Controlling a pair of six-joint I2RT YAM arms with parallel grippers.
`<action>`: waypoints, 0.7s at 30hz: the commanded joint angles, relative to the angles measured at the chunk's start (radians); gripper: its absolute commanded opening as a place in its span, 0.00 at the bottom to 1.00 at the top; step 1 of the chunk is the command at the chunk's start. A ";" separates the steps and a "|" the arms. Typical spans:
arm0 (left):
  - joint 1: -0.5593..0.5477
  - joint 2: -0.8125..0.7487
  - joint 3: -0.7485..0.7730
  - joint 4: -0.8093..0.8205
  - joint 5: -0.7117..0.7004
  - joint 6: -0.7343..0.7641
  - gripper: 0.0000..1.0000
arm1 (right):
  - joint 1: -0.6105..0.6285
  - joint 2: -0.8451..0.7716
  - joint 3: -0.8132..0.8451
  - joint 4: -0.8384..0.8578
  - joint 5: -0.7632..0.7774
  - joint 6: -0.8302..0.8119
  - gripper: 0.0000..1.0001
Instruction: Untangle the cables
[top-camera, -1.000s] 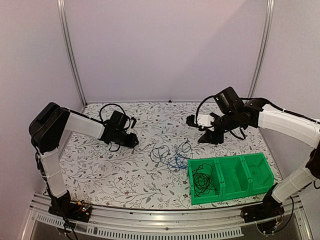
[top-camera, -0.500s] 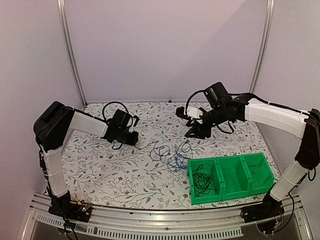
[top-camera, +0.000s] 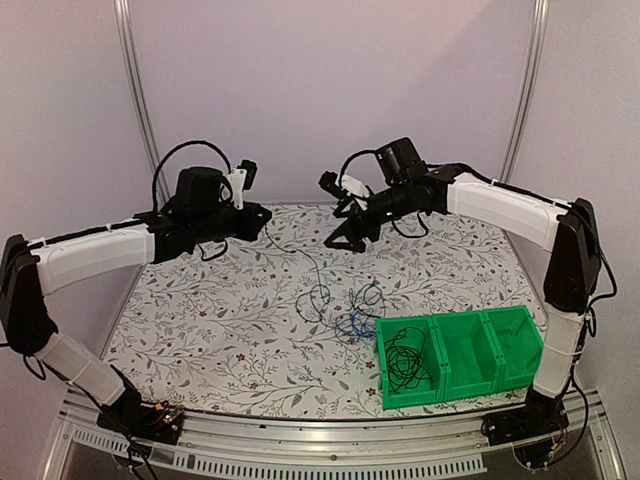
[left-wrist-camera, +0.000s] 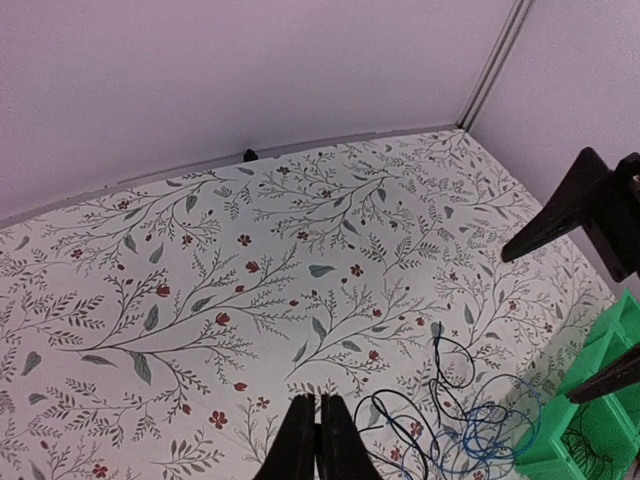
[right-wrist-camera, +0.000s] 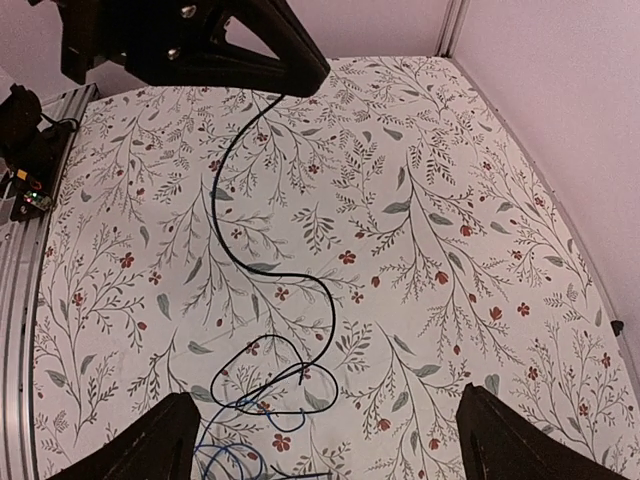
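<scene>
- Your left gripper (top-camera: 262, 214) is clamped on one black cable (right-wrist-camera: 214, 200), raised above the desk (top-camera: 200, 320).
- Your right gripper (top-camera: 342, 236) hangs wide open, empty.
- Draw slowly away from the tangled cables (top-camera: 345, 308) beside the green bin (top-camera: 440, 390); watch for snags.

I'm looking at a worktop (top-camera: 200, 320) printed with leafy vines and small red flowers. The cables (top-camera: 350, 322), a loose knot of black and blue loops, lie on it below the left fingers (left-wrist-camera: 298, 450) and just right of their tips. In the right wrist view the knot shows low between the right fingers (right-wrist-camera: 150, 445). A green bin (top-camera: 460, 350) sits just past the knot from the left fingers.
</scene>
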 joint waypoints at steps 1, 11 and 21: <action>-0.019 -0.075 0.007 0.000 0.011 -0.059 0.00 | 0.023 0.086 0.113 0.011 -0.078 0.067 0.94; -0.043 -0.181 0.029 -0.019 0.000 -0.121 0.00 | 0.070 0.182 0.123 0.052 -0.241 0.075 0.95; -0.083 -0.236 0.134 -0.048 -0.011 -0.127 0.00 | 0.088 0.359 0.215 0.116 -0.215 0.264 0.36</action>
